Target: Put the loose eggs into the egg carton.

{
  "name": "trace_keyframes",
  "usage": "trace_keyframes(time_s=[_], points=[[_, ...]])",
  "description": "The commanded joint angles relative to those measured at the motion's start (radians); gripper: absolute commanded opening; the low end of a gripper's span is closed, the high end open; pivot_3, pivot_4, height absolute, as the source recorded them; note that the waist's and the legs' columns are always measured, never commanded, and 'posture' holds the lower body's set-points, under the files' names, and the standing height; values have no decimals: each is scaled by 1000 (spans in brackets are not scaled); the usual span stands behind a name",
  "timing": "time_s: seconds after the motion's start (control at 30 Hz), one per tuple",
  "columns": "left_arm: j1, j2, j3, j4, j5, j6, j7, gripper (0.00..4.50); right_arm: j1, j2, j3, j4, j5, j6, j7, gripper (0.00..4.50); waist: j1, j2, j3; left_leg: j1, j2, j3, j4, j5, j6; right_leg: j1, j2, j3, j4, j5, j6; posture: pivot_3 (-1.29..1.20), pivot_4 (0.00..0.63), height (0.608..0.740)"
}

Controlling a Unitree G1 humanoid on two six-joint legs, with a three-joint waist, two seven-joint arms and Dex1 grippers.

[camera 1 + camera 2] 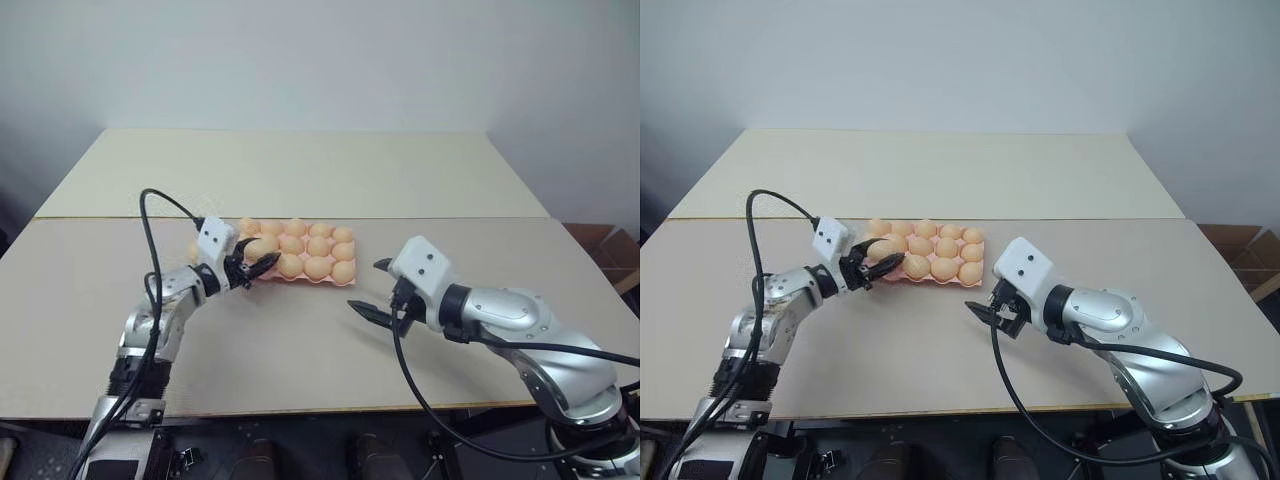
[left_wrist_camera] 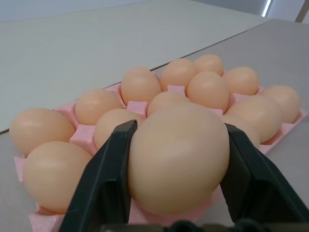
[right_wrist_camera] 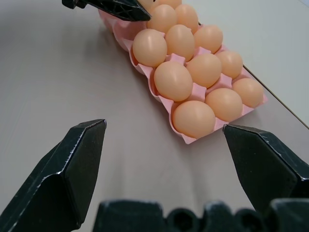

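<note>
Fingers of the left gripper (image 1: 252,265) pinch an egg (image 2: 177,157) over the near-left corner of the egg carton (image 1: 345,281), seemingly to lift it out of a cup; right gripper (image 1: 372,290) waits with fingers spread above the bench (image 1: 300,350), beside the carton.

soft even overhead light, faint shadows, mild sheen on eggs (image 2: 178,157), sharp focus

no text, label, brand, number or sign can be read anywhere; nothing legible is carried by the egg carton (image 3: 190,137), the eggs or the table surfaces
</note>
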Motion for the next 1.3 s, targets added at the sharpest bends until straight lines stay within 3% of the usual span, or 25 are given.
trace_keyframes(time_s=[0.03, 0.1, 0.3, 0.43, 0.57, 0.7, 0.87, 1.17, 1.3], points=[[-26, -1, -9, -4, 20, -27, -11, 3877, -1, 2, -45, -44, 9, 11, -19, 4500, 0, 0, 0, 0, 0, 0, 0, 0, 0, 0, 0, 0, 0, 0, 0, 0, 150, 740], [-22, 5, -8, -20, 20, -30, -18, 4477, 2, 0, -47, -46, 11, 13, -23, 4500, 0, 0, 0, 0, 0, 0, 0, 0, 0, 0, 0, 0, 0, 0, 0, 0, 150, 740], [27, 42, 36, -125, 17, -6, 4, 4477, 6, -1, -45, -49, 12, 13, -26, 4500, -3, 0, 0, 0, 0, 0, 0, 0, 0, 0, 0, 0, 0, 0, 0, 0, 150, 740], [153, 105, 154, -326, -68, 147, 44, 4477, 9, -8, -47, -45, 16, 3, -16, 4500, -16, 0, 0, 0, 1, 0, 0, 0, 0, 0, 0, 0, 0, 0, 0, 0, 150, 740], [289, 160, 262, -480, -58, 282, 148, 4477, 0, -14, -39, -25, 20, -16, 9, 4500, -14, 0, 0, 1, 1, -1, 0, 0, 0, 0, 0, 0, 1, 0, 0, 0, 150, 740], [422, 178, 405, -652, -83, 429, 231, 4477, -28, -29, -45, -5, 61, -47, 88, 4500, -11, 0, 0, 1, 1, -1, 0, 0, 0, 0, 0, 0, 1, -1, 0, 0, 150, 740], [476, 162, 507, -753, -83, 598, 348, 4477, -29, -102, -26, 1, 82, -155, 237, 4500, -3, 0, 0, 1, 0, -1, 0, 0, 0, 0, -1, -1, 0, -2, -3, 0, 150, 740], [459, 130, 494, -797, -92, 687, 424, 4477, -36, -108, -18, -10, 95, -182, 286, 4500, -3, -1, 0, 1, 0, -1, 0, 0, 0, 0, -1, -1, 0, -2, -3, 0, 150, 740], [358, 115, 431, -709, -69, 643, 454, 4477, -28, -111, -10, -9, 75, -182, 275, 4500, 4, -1, 0, 1, 0, -1, 0, 0, 0, 1, -1, -1, 0, -3, -3, 0, 150, 740]])
